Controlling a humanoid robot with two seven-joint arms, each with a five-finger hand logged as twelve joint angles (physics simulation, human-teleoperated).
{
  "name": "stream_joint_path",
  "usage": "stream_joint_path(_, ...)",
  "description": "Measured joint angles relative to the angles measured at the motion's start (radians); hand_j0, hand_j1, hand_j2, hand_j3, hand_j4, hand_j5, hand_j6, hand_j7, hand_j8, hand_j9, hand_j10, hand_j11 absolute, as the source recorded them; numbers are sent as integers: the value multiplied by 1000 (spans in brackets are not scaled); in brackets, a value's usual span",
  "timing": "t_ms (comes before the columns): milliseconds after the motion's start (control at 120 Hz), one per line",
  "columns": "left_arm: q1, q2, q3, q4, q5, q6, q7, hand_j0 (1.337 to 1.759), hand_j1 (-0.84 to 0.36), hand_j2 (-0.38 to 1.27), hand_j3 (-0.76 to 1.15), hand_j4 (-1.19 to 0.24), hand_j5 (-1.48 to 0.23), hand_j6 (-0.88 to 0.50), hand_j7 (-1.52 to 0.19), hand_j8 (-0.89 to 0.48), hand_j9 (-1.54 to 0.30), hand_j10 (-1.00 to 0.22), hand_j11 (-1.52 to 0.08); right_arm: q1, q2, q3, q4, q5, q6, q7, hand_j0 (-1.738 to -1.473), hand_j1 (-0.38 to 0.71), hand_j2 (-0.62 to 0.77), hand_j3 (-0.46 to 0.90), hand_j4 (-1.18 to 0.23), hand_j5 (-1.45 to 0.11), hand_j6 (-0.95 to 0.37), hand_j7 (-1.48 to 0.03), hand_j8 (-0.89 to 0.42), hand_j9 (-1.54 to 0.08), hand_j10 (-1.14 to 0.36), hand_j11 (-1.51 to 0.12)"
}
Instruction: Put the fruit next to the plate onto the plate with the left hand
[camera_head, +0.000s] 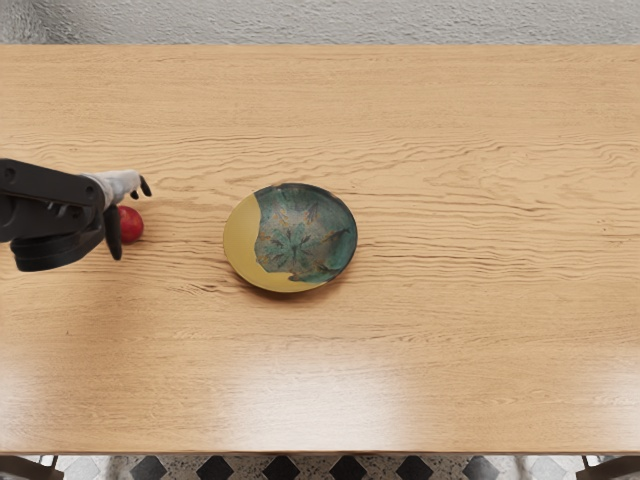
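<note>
- Table (320, 400): wooden top; its near edge, on my side of the plate (290, 237), lies closest to me.
- Plate: shallow, yellow rim, teal leaf pattern; nothing on it.
- Fruit (131, 224): small, red and roundish, so I see no long axis to line up on. It rests on the table left of the plate, apart from its rim.
- Left hand (113, 207): farther left of the plate than the fruit, right against it. Fingers (113, 236) are loosely spread, one hanging along the fruit's side away from the plate; I judge nothing gripped yet.
- Key relation: the fruit lies on the plate-ward side of the fingers, so the carry should run straight toward the plate.
- Obstacles: I see none between fruit and plate.
- Right arm: not in view.
</note>
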Motion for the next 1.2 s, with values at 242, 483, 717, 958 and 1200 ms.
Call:
stream_joint_path(242, 14, -14, 15, 15, 2, 22, -3, 1658, -72, 71, 0, -352, -457, -352, -457, -352, -457, -352, -457, 0, 0, 0, 0, 0, 0, 0, -1658, -318, -5, 0, -26, -34, -26, -34, -26, -34, -26, -34)
stream_joint_path(483, 28, -25, 17, 25, 3, 29, -8, 1658, -192, 91, 0, -452, -587, -452, -587, -452, -587, -452, -587, 0, 0, 0, 0, 0, 0, 0, -1658, -318, -5, 0, -26, -33, -26, -33, -26, -33, -26, -33)
stream_joint_path(717, 38, -29, 17, 40, 5, 29, -9, 1657, -249, 130, 0, -517, -677, -485, -679, -465, -681, -515, -681, 0, 0, 0, 0, 0, 0, 0, -1658, -318, -5, 0, -26, -33, -26, -33, -26, -33, -26, -33)
stream_joint_path(958, 53, -37, 18, 51, 9, 30, -8, 1652, -329, 292, 0, -623, -770, -411, -798, -394, -815, -598, -813, 0, 0, 0, 0, 0, 0, 0, -1658, -318, -5, 0, -26, -34, -26, -33, -26, -34, -26, -34)
stream_joint_path(1200, 64, -41, 17, 58, 11, 30, -9, 1644, -380, 361, 0, -666, -993, -291, -1035, -262, -1040, -490, -1045, 0, 0, 0, 0, 0, 0, 0, -1658, -318, -5, 0, -26, -34, -26, -34, -26, -34, -26, -34)
